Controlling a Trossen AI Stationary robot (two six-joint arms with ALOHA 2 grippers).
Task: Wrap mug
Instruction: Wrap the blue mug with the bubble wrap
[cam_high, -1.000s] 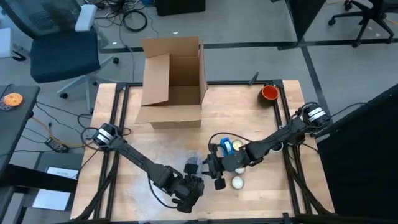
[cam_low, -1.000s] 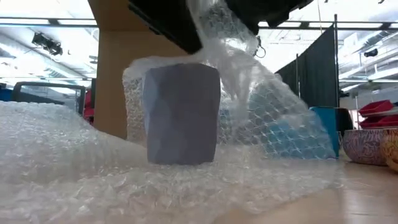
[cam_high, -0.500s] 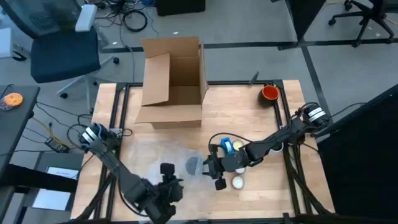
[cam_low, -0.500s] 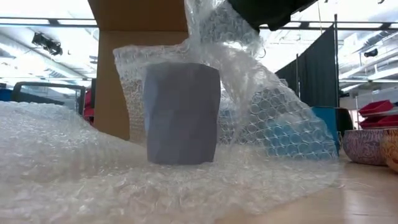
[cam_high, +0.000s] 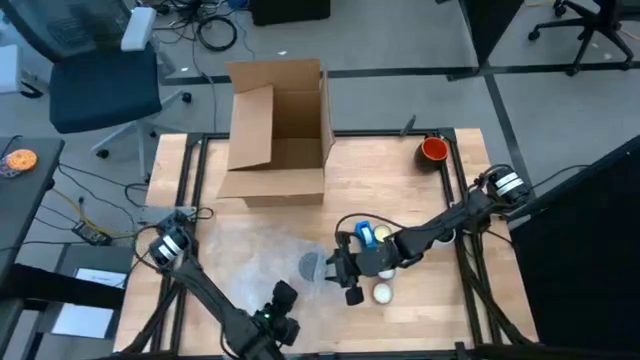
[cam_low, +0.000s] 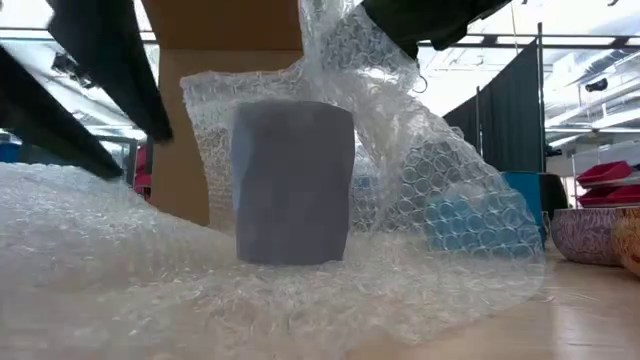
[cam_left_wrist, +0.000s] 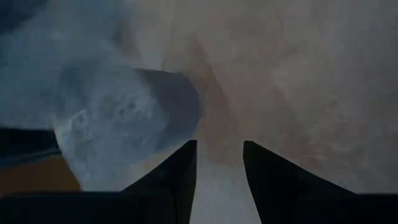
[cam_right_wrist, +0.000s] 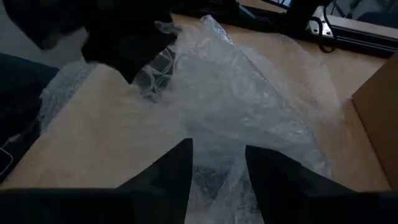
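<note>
Wooden planks made up the table (cam_high: 400, 190), which stood in a room with a grey floor, one blue office chair (cam_high: 95, 70) off its far left corner and a few cables on the ground. One open cardboard box (cam_high: 277, 130) sat on the far side of the table, and one red bowl (cam_high: 433, 150) stood near the far right corner.

One grey mug (cam_low: 293, 182) stood upright near the middle of the front half of the table, on one sheet of bubble wrap (cam_low: 110, 250) spread across the wood. Part of that sheet rose behind and beside the mug and up past its rim. From above, the mug (cam_high: 311, 265) showed as a small grey shape just left of the right gripper.

The right gripper (cam_high: 338, 268) was just beside the mug, and its two fingers were parted, with a raised fold of the wrap (cam_right_wrist: 217, 112) showing between them. Near that arm lay one blue thing (cam_high: 366, 235) and a few pale round things (cam_high: 382, 293), too small to make out. Two patterned bowls (cam_low: 592, 235) showed at the right edge of the low view.

The left gripper (cam_high: 281, 318) was at the front edge of the table, well apart from the mug. Its two fingers (cam_left_wrist: 180, 174) were parted with nothing between them.
</note>
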